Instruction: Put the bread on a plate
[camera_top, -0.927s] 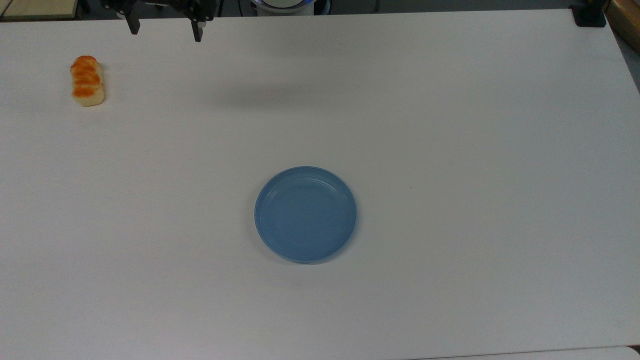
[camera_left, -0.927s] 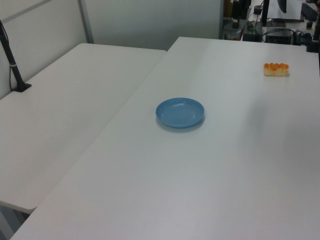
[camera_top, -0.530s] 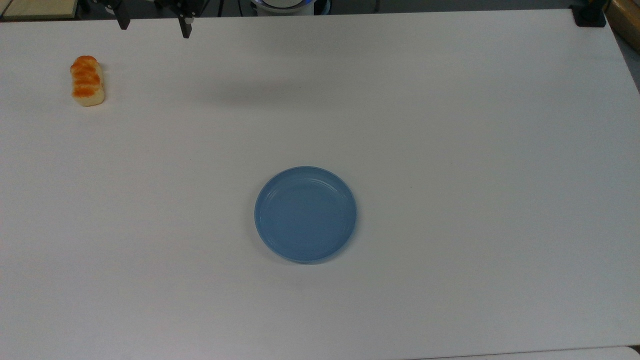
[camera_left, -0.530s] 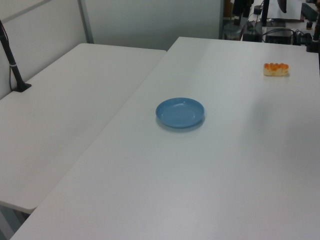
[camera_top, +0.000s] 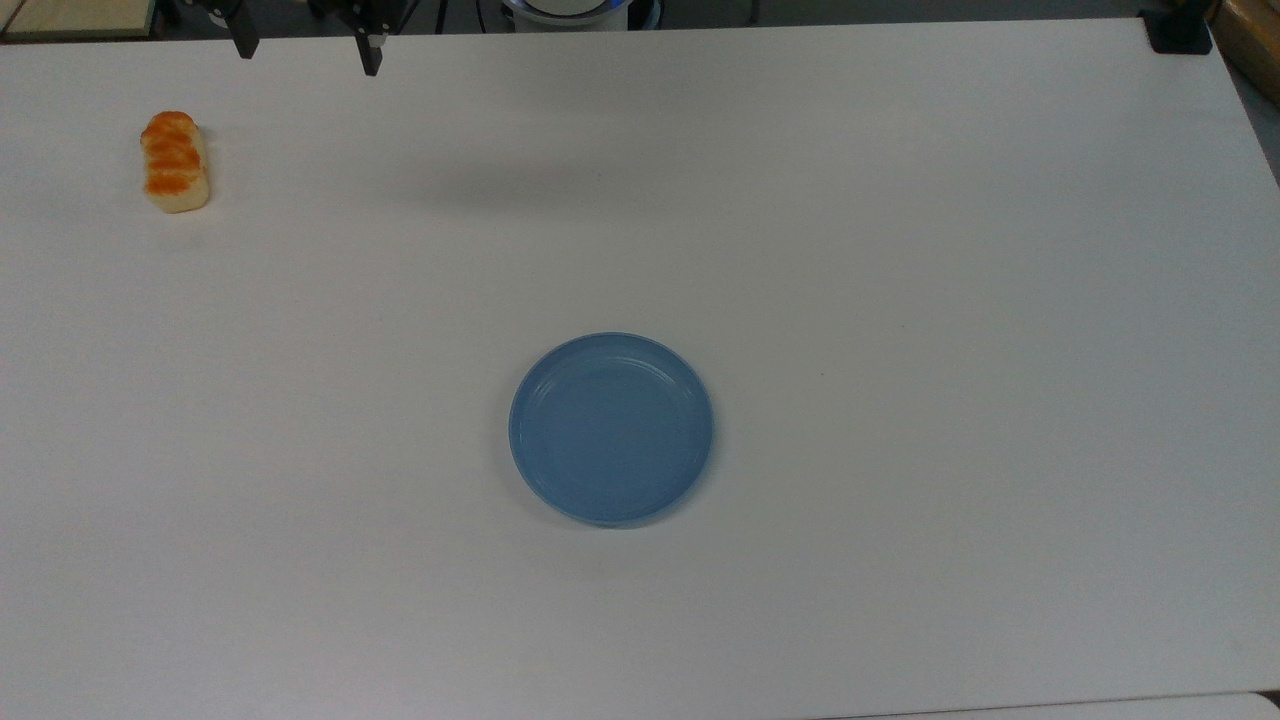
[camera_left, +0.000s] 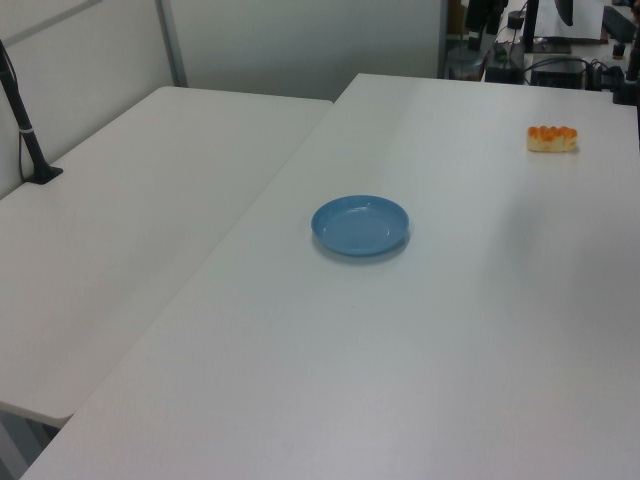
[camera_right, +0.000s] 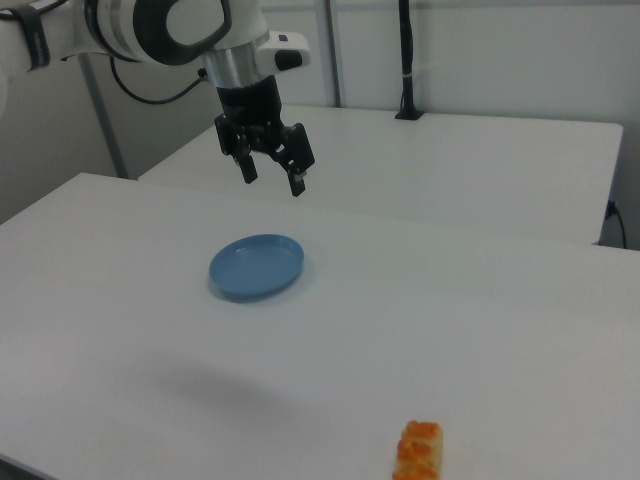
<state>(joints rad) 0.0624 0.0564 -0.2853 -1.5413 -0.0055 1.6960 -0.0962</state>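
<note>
Robotics laboratory. Plain white table (camera_top: 900, 250) adjoined by a second white table (camera_left: 130, 210); grey partition wall (camera_left: 300, 45) behind; a black camera pole (camera_right: 407, 60) clamped at a table edge; cables and equipment (camera_left: 560, 70) beyond the far end; white Franka arm (camera_right: 150, 25) overhead.

White rounded arm (camera_right: 165, 28) — black joint rings, black two-fingered pincer (camera_right: 271, 176).
</note>
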